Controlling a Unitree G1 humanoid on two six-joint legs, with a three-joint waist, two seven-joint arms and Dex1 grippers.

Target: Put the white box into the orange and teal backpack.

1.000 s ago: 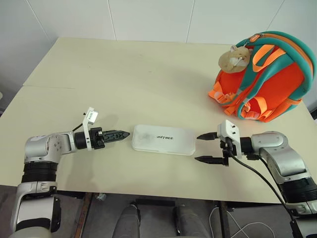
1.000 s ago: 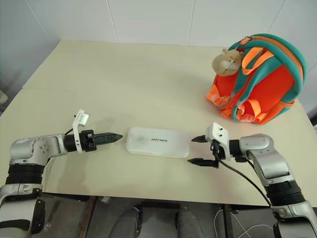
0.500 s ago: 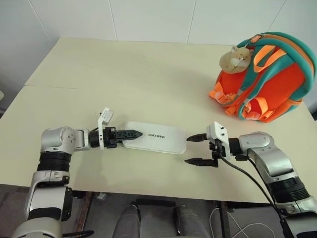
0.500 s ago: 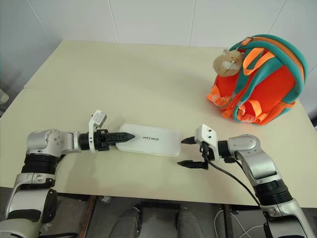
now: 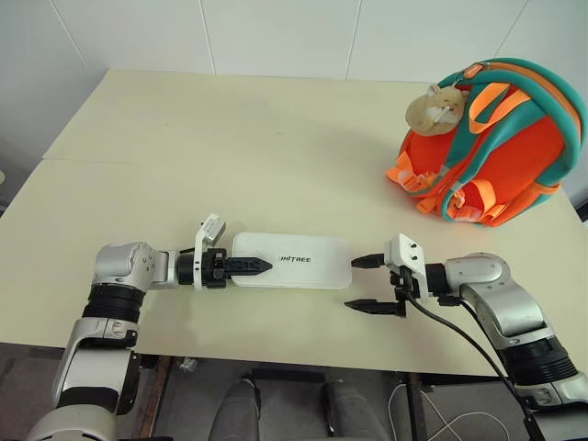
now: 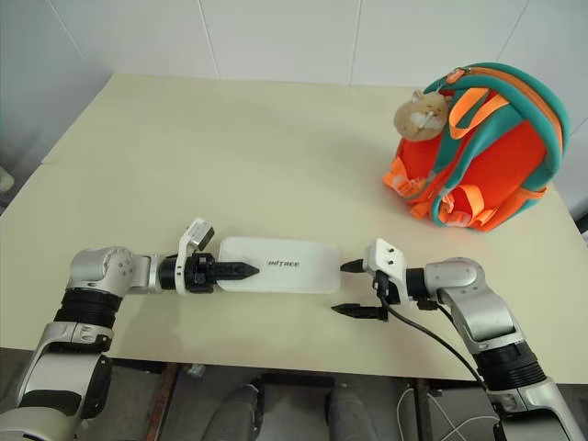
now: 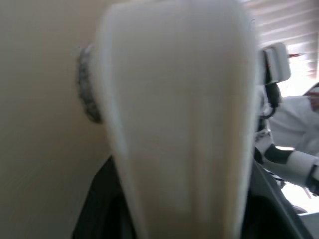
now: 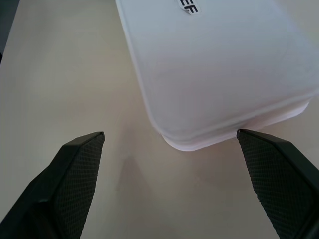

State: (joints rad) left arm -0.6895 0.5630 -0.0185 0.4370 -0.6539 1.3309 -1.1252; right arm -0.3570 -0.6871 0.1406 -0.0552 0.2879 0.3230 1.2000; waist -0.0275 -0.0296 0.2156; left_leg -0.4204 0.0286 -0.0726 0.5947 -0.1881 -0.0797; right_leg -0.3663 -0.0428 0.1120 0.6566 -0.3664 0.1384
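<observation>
The white box (image 5: 303,260) lies flat near the table's front edge, its dark lettering facing up. My left gripper (image 5: 253,266) reaches in from the left and is shut on the box's left end, one black finger lying across its top; the left wrist view has the box (image 7: 174,124) between the two fingers. My right gripper (image 5: 366,283) is open just off the box's right end, and that end (image 8: 219,69) sits a little ahead of its spread fingertips (image 8: 75,169). The orange and teal backpack (image 5: 496,156) stands at the far right.
A tan plush charm (image 5: 434,106) hangs on the backpack's upper left side. The beige table (image 5: 230,138) stretches wide behind the box, with its front edge close below both arms. A black cable trails from my right wrist.
My left gripper has slid right over the box's left end and closed on it. The right gripper has stayed open and barely moved.
</observation>
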